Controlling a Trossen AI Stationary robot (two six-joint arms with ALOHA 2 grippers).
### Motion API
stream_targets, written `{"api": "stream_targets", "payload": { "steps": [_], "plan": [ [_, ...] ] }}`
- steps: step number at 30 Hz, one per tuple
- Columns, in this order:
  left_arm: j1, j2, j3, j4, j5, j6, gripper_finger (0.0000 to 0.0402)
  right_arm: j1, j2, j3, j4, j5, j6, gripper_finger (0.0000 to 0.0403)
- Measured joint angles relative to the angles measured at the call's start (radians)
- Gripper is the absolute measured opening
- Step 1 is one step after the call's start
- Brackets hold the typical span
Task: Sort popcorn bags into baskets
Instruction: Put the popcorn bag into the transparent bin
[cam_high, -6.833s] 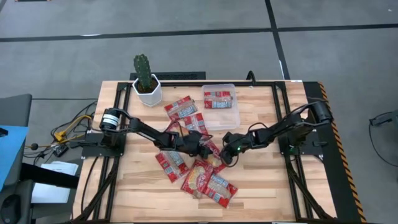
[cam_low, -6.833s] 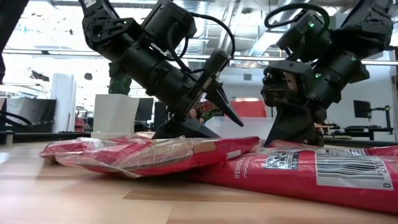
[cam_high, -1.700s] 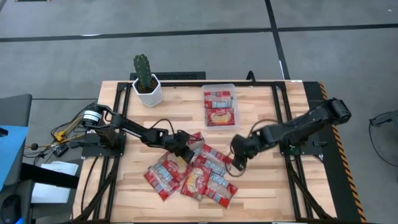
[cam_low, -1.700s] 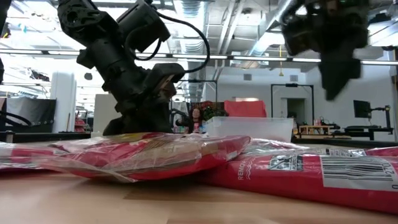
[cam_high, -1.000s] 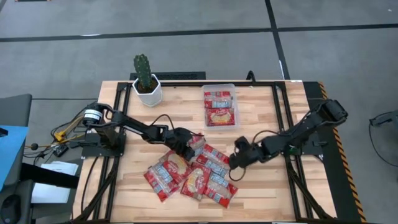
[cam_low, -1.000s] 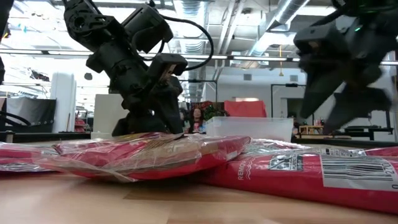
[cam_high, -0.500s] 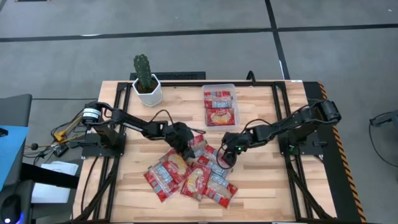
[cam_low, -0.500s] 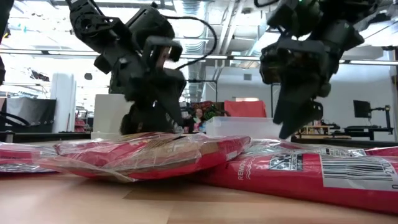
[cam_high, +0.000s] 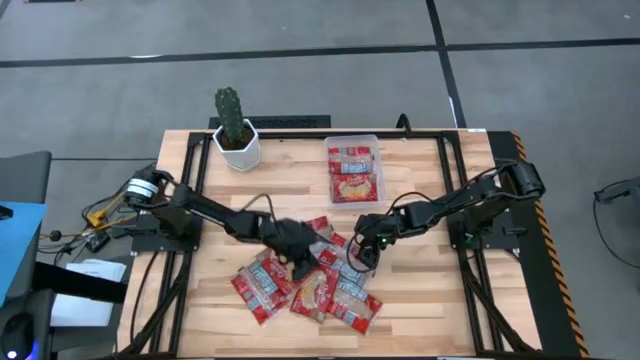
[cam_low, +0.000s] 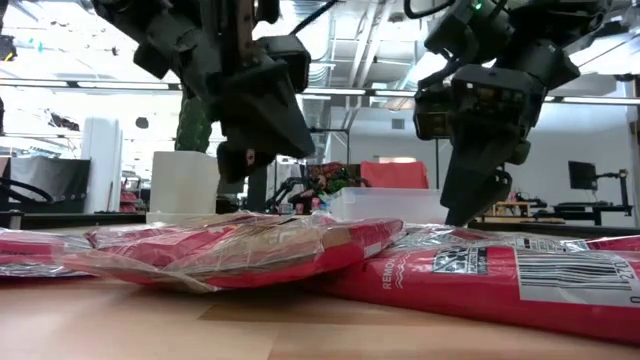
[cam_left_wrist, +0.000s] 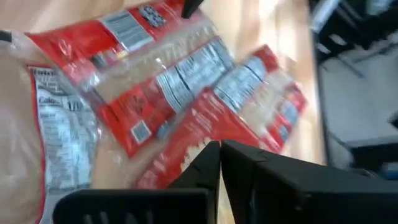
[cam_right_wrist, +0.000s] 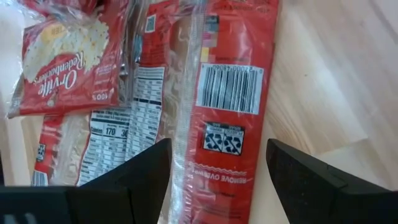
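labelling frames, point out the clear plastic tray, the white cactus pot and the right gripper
clear plastic tray (cam_high: 379, 170), high view, right rim
white cactus pot (cam_high: 240, 153), high view, front wall
right gripper (cam_high: 358, 259), high view, between fingertips

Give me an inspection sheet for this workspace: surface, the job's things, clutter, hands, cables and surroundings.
Surface: wooden table, dark frame rails.
Job's things: clear basket holds two popcorn bags; loose pile of bags mid-table.
Clutter: cactus in white pot, back left.
Hands: left hand shut over the pile, nothing seen between its fingers; right hand open above the pile's right edge.
Cables: bundle off the table's left edge.
Surroundings: grey floor; workshop room behind, nobody seen.
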Motion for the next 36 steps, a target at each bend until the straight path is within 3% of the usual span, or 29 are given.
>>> {"api": "stream_targets", "payload": {
  "steps": [5, 8, 15, 36],
  "plan": [
    [-0.023, 0.091, 0.070, 0.008, -0.164, 0.002, 0.0000, -0.001, 0.000, 0.000, 0.000, 0.000, -0.019, 0.0286],
    [-0.017, 0.138, 0.105, 0.005, -0.202, 0.006, 0.0000, 0.003, 0.000, 0.000, -0.001, 0.000, -0.024, 0.0286],
    [-0.019, 0.257, 0.188, 0.004, -0.114, 0.030, 0.0000, 0.007, 0.000, -0.014, -0.002, -0.001, -0.028, 0.0286],
    [0.025, 0.334, 0.206, -0.038, -0.115, 0.025, 0.0000, 0.007, 0.050, -0.026, 0.034, -0.004, -0.014, 0.0286]
  ]
}}
